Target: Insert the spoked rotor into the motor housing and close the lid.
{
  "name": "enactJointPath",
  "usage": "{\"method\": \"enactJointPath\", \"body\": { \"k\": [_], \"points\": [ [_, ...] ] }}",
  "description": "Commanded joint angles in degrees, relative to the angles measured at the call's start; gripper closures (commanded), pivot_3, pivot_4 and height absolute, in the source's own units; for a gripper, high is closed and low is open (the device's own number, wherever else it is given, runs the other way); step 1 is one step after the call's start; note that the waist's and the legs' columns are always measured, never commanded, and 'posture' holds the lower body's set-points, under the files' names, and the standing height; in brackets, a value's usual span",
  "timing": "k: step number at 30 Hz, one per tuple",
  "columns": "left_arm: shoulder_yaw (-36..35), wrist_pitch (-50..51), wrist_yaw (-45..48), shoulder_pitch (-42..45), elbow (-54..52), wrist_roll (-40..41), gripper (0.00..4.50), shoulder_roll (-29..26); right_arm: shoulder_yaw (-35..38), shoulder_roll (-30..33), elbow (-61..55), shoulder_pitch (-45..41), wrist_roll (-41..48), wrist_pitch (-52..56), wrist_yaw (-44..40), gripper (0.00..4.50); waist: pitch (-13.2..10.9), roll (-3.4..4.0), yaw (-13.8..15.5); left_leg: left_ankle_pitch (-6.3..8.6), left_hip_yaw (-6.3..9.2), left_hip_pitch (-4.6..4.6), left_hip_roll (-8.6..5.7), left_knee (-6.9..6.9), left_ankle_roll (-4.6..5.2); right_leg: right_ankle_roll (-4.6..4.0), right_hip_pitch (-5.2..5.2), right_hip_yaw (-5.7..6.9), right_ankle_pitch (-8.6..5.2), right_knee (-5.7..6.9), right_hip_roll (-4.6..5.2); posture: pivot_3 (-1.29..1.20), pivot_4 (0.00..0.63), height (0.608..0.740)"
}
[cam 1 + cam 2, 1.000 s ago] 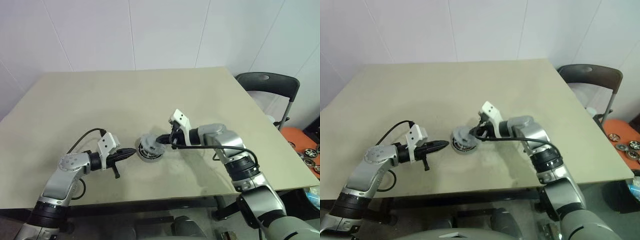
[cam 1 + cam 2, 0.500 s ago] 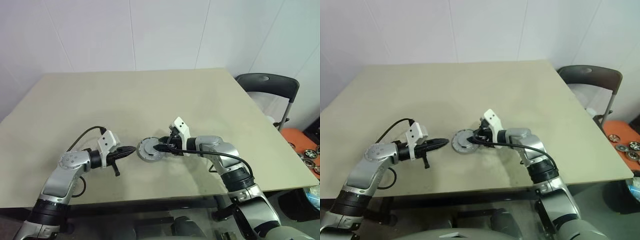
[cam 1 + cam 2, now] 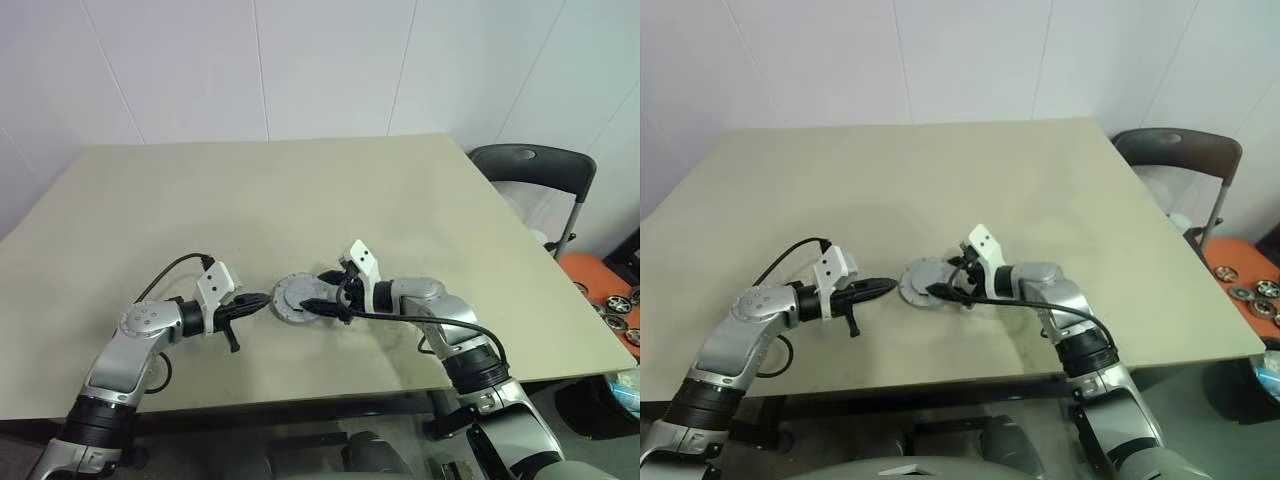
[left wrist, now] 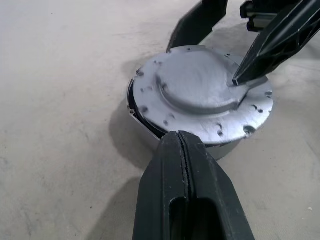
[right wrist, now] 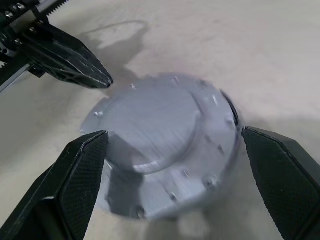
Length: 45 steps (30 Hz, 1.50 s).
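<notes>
The grey lid [image 4: 200, 95] lies flat on top of the motor housing [image 4: 131, 102], of which the silver side wall and a dark edge show under the lid's rim. They sit near the table's front middle [image 3: 297, 298]. The spoked rotor is hidden. My right gripper [image 5: 173, 135] is open, one black finger [image 5: 75, 175] on each side of the lid, holding nothing. My left gripper [image 3: 262, 298] is shut and empty, its tips just short of the lid's left rim.
The beige table [image 3: 300, 200] has its front edge close below the arms. A dark chair [image 3: 535, 165] stands off the right corner. An orange tray with small wheels [image 3: 612, 305] sits lower right, beyond the table.
My right gripper has opened and let go of the lid, which went from tilted in its grip to lying flat on the housing. The left arm has kept still.
</notes>
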<state>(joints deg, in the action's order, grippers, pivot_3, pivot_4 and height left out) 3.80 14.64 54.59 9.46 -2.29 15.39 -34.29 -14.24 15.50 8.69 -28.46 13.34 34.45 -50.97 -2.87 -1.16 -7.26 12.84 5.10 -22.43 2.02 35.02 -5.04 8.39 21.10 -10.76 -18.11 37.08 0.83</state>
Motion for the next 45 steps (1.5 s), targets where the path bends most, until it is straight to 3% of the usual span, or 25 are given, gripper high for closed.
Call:
{"method": "enactJointPath", "body": {
  "k": [1,13,23,28,45],
  "points": [
    [0.1,-0.9,0.1,1.3,-0.4,-0.3,4.5,0.1,-1.7,0.9,1.3,-3.4,-3.9,-4.7,1.5,0.01,0.0,0.0,0.1,0.0,0.0,-0.01,0.0,0.0,0.0,0.0,0.01,0.0,0.0,0.0,0.0,0.0,0.0,0.74],
    [0.3,-1.4,0.3,1.4,0.5,-0.8,4.5,0.4,-10.1,3.1,1.0,-3.3,-8.6,-8.0,-5.0,0.01,0.0,-0.01,0.1,0.0,0.0,0.01,0.0,0.04,0.0,-0.01,-0.03,0.0,-0.01,0.0,0.0,0.0,0.0,0.74],
    [0.6,-1.9,0.2,1.0,0.5,-1.3,4.5,1.3,-9.3,-1.9,8.6,-7.8,-11.5,-9.2,1.2,0.01,0.0,-0.02,0.0,0.0,0.0,0.08,0.0,0.06,0.0,-0.02,-0.08,0.0,0.0,0.03,0.0,0.0,0.0,0.74],
    [0.8,-2.0,-0.1,0.8,0.2,-1.3,4.5,1.3,-8.5,-2.9,9.9,-8.4,-11.3,-9.5,1.7,1.25,0.0,-0.02,0.1,0.0,0.02,0.09,0.0,0.11,0.0,-0.03,-0.12,0.0,0.0,0.03,0.0,0.0,0.0,0.74],
    [-3.5,-0.6,1.9,0.2,-0.1,2.2,4.5,-1.9,-2.2,-4.4,8.8,-10.0,-2.5,-6.0,-2.4,1.27,0.0,0.02,0.1,0.0,0.03,-0.03,0.0,0.0,0.0,0.01,0.01,0.01,0.01,0.01,0.0,0.0,0.0,0.74]
  ]
}}
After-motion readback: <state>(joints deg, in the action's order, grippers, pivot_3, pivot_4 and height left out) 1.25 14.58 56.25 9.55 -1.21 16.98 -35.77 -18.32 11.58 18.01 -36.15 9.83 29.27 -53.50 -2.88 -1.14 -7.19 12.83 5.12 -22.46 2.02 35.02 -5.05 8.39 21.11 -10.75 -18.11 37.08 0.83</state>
